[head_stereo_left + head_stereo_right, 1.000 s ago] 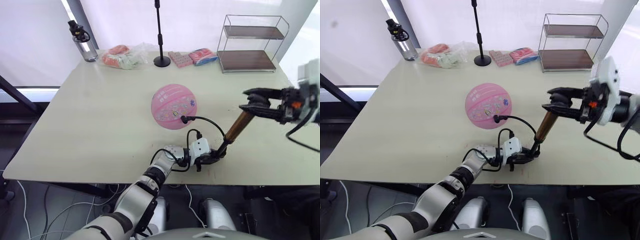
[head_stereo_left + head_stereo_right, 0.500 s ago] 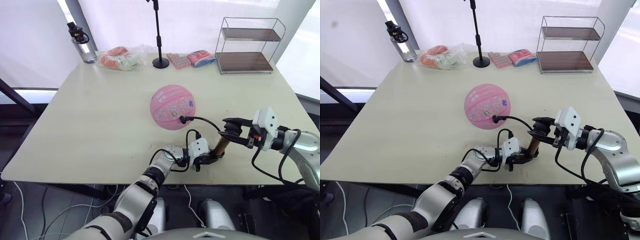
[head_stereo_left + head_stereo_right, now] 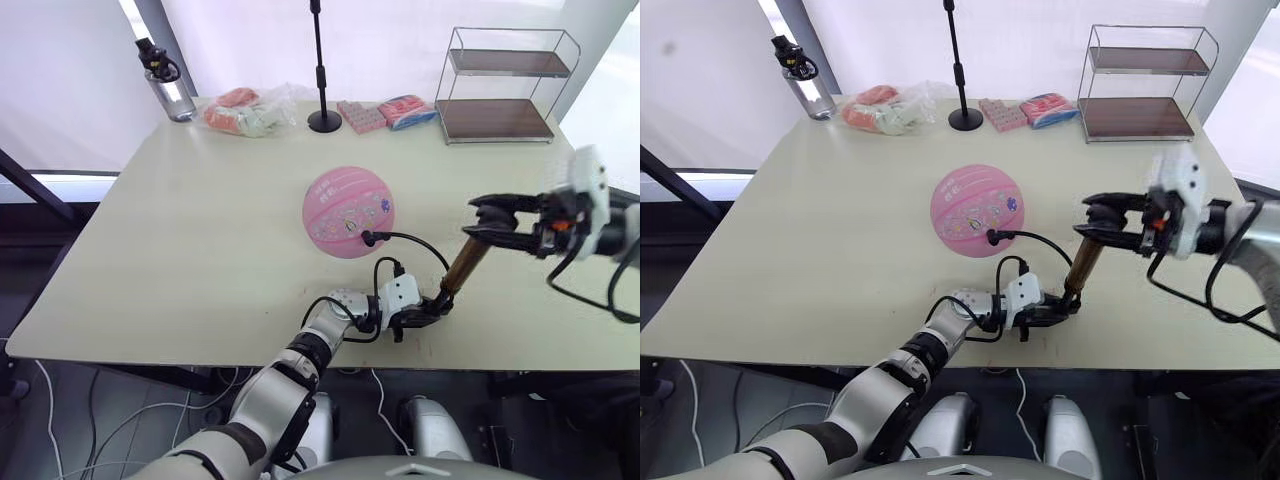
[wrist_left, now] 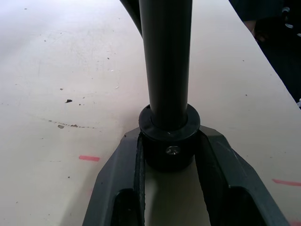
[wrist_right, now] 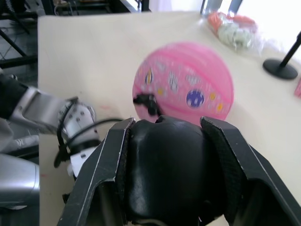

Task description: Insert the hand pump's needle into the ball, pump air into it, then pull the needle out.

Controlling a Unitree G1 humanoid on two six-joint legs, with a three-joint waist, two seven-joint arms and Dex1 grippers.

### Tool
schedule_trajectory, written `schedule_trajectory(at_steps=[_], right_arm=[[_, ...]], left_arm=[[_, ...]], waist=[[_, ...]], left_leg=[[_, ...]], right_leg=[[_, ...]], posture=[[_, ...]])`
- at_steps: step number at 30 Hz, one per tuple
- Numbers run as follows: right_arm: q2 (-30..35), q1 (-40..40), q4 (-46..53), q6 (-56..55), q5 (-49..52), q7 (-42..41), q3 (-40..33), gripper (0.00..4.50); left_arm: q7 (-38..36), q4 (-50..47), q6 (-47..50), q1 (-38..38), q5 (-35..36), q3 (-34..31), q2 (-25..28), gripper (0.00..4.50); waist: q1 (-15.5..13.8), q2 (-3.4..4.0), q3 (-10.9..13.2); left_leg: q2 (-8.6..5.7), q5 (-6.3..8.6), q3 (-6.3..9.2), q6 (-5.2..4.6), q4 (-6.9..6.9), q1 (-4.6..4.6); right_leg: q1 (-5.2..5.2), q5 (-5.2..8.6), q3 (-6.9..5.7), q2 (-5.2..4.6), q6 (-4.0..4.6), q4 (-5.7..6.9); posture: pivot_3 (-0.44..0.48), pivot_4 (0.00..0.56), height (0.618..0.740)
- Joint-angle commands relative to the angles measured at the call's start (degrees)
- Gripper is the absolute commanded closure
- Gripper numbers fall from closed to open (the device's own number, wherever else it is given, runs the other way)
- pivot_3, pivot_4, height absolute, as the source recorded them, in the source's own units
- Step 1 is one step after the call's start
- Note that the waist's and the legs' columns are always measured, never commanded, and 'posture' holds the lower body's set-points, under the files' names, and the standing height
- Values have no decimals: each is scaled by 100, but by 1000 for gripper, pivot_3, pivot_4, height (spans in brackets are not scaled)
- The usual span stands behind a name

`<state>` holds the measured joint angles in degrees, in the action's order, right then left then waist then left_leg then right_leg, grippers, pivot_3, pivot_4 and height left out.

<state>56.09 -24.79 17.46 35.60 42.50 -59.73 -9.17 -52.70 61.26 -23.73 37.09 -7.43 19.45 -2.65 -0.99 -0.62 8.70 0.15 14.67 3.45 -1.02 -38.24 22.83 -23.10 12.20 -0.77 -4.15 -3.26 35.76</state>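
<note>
The pink ball point(image 3: 348, 212) rests mid-table. The needle's black fitting point(image 3: 368, 238) sits against the ball's near side, and the pin itself is hidden. A black hose point(image 3: 425, 245) loops from it to the hand pump point(image 3: 462, 266), which stands tilted near the table's front edge. My left gripper point(image 3: 428, 314) is shut on the pump's black base cap point(image 4: 169, 143), pressing it to the table. My right gripper point(image 3: 482, 219) is shut on the black T-handle point(image 5: 167, 174) at the raised top end, right of the ball.
Along the table's back edge point(image 3: 290, 95) stand a water bottle point(image 3: 166, 78), a clear bag of packets point(image 3: 245, 113), a black stand point(image 3: 322, 70), pink packets point(image 3: 388, 113) and a wire shelf point(image 3: 505, 85). The pump's base is close to the table's front edge.
My right gripper pushed the handle down toward the base half a second ago and has now drawn it back up and to the right. The left gripper and ball stayed put.
</note>
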Motion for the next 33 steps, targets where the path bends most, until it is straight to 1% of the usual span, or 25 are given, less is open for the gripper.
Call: schedule_trajectory(at_steps=[1,4,7,12,14,20,23,25,27,28,33], right_arm=[[387,-529,-7,284,322,-66,-588,2667],[645,-912,-150,573,525,-141,-678,2667],[772,-1165,-217,765,652,-140,-687,2667],[802,-1170,-184,857,617,-120,-675,2667],[710,-1102,-131,874,627,-36,-670,2667],[424,-254,225,565,251,87,-436,2667],[59,330,428,278,-28,293,-182,2667],[-24,592,481,75,-287,307,-18,2667],[-376,951,436,-280,-562,448,207,2667],[-512,1086,415,-416,-659,502,290,2667],[-1230,1870,189,-1533,-1729,831,986,2667]], left_arm=[[66,427,228,-232,-221,90,89,3432],[66,432,234,-232,-216,86,74,3432],[68,436,239,-231,-213,79,65,3432],[82,448,230,-224,-226,71,59,3432],[85,452,229,-222,-228,70,61,3432],[85,457,230,-227,-229,63,58,3432],[87,454,227,-236,-231,62,56,3432],[90,458,226,-235,-234,59,56,3432],[98,457,224,-244,-237,56,54,3432],[100,455,223,-249,-238,56,52,3432],[124,462,211,-246,-261,45,52,3432]], waist=[[0,2,1],[1,5,3],[-3,3,4],[-2,-2,8],[-2,-2,8],[3,-4,2],[6,-19,-8],[12,-13,-13],[14,-15,-15],[14,-30,-26],[20,-39,-56]], left_leg=[[1,0,-2,0,0,0],[1,0,-3,0,1,2],[0,0,-3,0,0,5],[-1,0,-5,0,0,9],[-1,0,-5,0,1,9],[0,0,-5,0,2,5],[3,0,-4,0,2,-2],[4,0,-5,0,2,-5],[4,0,-5,0,2,-8],[4,0,-6,0,2,-8],[8,0,-3,0,4,-19]], right_leg=[[-1,0,1,-1,0,0],[-3,0,1,-1,0,0],[-5,0,2,-3,0,-1],[-8,0,3,-5,-1,-1],[-8,0,3,-4,-1,-1],[-6,0,3,-3,-2,-1],[-1,0,2,1,-2,-1],[1,-1,2,2,-2,-1],[2,-1,3,2,-3,-1],[2,-1,3,2,-3,-1],[8,-1,2,8,-3,-1]], posture=[[0,150,731],[0,150,731],[0,150,731],[0,150,731],[0,150,731],[0,150,731],[0,150,731],[0,150,731],[0,150,731],[0,150,731],[0,150,731]])
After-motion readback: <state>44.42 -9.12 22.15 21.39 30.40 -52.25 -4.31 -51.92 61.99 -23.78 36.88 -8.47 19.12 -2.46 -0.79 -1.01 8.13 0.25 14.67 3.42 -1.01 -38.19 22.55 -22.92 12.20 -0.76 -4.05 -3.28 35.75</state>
